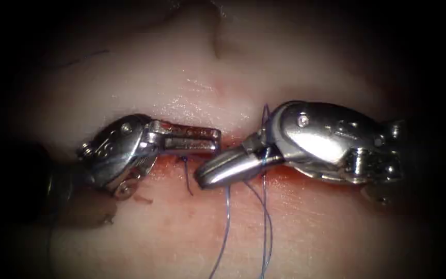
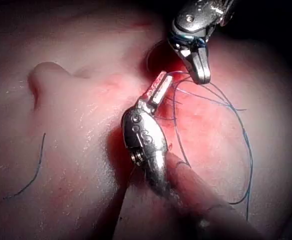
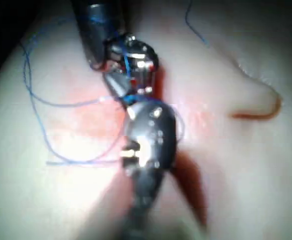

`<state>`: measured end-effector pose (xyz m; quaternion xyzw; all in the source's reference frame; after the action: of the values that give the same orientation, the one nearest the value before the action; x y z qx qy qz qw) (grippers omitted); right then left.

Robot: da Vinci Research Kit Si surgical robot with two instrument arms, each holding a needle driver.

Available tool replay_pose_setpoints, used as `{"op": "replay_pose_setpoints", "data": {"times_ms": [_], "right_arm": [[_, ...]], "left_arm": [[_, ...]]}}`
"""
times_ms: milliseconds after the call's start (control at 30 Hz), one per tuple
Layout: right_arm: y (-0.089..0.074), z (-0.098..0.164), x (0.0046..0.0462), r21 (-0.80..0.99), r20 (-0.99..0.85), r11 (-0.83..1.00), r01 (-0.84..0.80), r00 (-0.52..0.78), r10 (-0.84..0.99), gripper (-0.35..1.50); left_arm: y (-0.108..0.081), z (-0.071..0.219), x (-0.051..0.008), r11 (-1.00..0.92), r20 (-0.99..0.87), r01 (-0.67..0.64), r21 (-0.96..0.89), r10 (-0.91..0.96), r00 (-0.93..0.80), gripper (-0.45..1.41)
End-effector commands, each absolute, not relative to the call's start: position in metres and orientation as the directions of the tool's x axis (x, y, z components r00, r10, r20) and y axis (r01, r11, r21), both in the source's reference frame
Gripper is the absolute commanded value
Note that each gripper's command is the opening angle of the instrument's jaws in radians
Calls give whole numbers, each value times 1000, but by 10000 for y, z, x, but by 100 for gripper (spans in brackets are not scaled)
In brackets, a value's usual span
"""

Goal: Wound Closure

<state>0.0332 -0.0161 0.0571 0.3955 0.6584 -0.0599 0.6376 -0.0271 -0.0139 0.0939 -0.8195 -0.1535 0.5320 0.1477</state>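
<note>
Endoscope view: left end effector (image 1: 210, 139) has its jaws closed flat over the cut (image 1: 233, 150), apparently pinching thread (image 1: 226, 227). Right end effector (image 1: 207, 178) has its jaws shut, with thread wrapped round its neck and strands trailing down over the tissue (image 1: 305, 232). No needle to point at. A short dark thread end (image 1: 187, 178) sticks out of the tissue by the cut. Red fluid (image 1: 295, 181) lines the wound.

Risk, as a guess: wrapped strands could snag on the wrist or tear the tissue edge if pulled unevenly.

Left wrist view: left end effector (image 2: 160, 82) closed at the red cut, right end effector (image 2: 200, 75) just beside it, loose thread looping. A cut thread scrap (image 2: 36, 167) lies well apart.

Right wrist view: right end effector (image 3: 118, 85) carries blue thread; jaw state unclear here.
</note>
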Motion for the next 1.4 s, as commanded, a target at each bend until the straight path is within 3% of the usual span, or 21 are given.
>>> {"op": "replay_pose_setpoints", "data": {"times_ms": [33, 567, 1033, 1067, 1100, 1267, 1333, 1400], "right_arm": [[-171, 573, 337, 415, -893, 661, 625, 141, 427, -35], [-177, 571, 309, 396, -906, 638, 661, 167, 389, -35], [-183, 573, 297, 373, -927, 541, 754, 322, 190, -35], [-185, 575, 298, 374, -926, 533, 759, 337, 171, -32], [-187, 576, 298, 370, -926, 526, 766, 353, 136, -13], [-195, 580, 296, 362, -923, 502, 786, 377, 75, 12], [-206, 585, 295, 361, -915, 488, 794, 404, 20, 47], [-212, 589, 295, 360, -910, 488, 795, 415, -4, 59]], "left_arm": [[-143, 941, -274, -906, -822, 96, -413, 416, 388, -45], [-135, 930, -262, -897, -809, 126, -424, 437, 393, -45], [-124, 901, -247, -883, -792, 159, -442, 468, 392, -45], [-124, 901, -247, -882, -793, 160, -442, 468, 389, -45], [-124, 901, -248, -882, -794, 161, -443, 469, 386, -45], [-125, 900, -248, -882, -797, 162, -443, 470, 378, -45], [-127, 899, -250, -881, -799, 164, -443, 471, 373, -45], [-129, 898, -251, -881, -801, 168, -442, 472, 368, -45]]}}
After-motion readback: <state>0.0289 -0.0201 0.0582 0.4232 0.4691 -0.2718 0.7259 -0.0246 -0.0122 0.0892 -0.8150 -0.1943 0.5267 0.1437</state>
